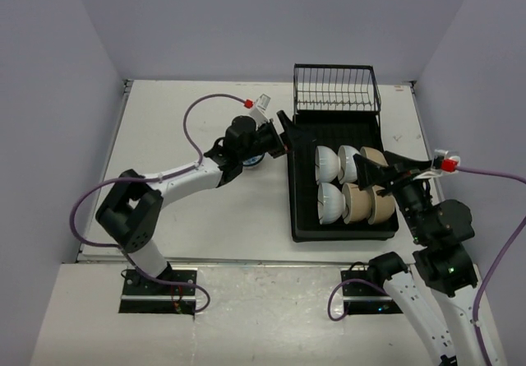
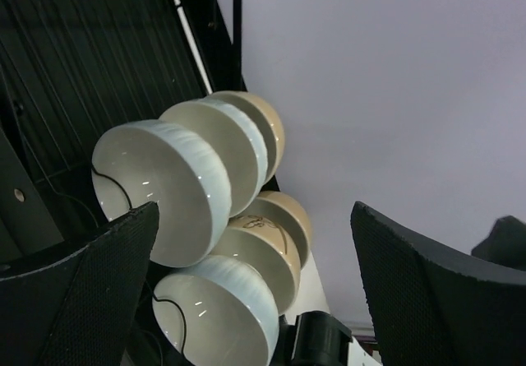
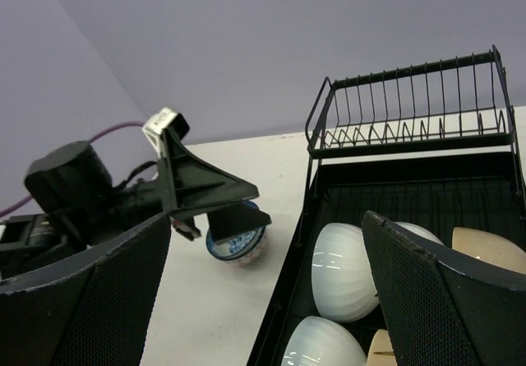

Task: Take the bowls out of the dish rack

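Observation:
The black dish rack holds two rows of bowls standing on edge: white, white and tan behind, white, tan and tan in front. A blue-and-white bowl sits on the table left of the rack, also in the right wrist view. My left gripper is open and empty at the rack's left rim, facing the bowls. My right gripper is open and empty over the tan bowls at the rack's right side.
The wire basket stands at the rack's far end, also in the right wrist view. Grey walls enclose the table on three sides. Purple cables loop above the left arm.

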You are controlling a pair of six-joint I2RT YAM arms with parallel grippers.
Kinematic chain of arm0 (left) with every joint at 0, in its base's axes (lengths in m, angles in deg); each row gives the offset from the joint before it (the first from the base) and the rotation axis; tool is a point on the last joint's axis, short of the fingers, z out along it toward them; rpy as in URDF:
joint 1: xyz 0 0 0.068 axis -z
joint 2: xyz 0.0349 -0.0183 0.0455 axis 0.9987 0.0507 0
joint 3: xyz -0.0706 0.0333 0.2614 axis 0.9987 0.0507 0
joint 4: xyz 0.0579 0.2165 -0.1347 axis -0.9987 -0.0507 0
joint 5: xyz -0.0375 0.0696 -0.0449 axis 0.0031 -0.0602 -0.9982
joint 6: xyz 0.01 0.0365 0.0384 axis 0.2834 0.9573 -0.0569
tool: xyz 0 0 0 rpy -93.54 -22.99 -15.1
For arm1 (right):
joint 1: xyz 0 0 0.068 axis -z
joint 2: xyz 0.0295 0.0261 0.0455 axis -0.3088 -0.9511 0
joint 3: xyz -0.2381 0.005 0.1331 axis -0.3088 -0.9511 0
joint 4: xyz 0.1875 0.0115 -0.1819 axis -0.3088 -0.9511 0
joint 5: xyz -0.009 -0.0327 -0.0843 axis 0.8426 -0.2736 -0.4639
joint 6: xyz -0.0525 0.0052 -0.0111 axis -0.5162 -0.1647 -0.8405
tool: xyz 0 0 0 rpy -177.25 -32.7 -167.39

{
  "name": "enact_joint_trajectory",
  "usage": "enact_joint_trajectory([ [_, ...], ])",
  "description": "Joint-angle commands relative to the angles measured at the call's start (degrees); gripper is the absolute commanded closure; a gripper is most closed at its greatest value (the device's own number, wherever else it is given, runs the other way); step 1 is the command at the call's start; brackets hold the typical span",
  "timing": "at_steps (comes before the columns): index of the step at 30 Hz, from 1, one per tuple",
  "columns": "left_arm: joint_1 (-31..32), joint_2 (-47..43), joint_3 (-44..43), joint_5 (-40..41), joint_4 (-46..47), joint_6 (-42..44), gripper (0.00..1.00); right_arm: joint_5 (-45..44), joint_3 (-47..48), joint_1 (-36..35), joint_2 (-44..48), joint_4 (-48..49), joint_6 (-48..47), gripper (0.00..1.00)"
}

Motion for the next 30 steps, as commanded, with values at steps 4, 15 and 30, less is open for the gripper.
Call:
enact_joint_trajectory([
  [4,1.0,5.6,-4.3,-5.0,8.0,-6.2,0.07,-0.9,-0.7,0.0,1.4,1.1,-1.2,0.01],
  [15,2.0,12.8,-6.2,-5.1,7.3,-6.7,0.22,-0.2,-0.4,0.0,1.6,0.8,-1.5,0.01],
  [30,2.8,18.9,-8.4,-10.1,14.3,-10.0,0.47,1.0,-0.3,0.0,1.2,0.7,-1.9,0.01],
])
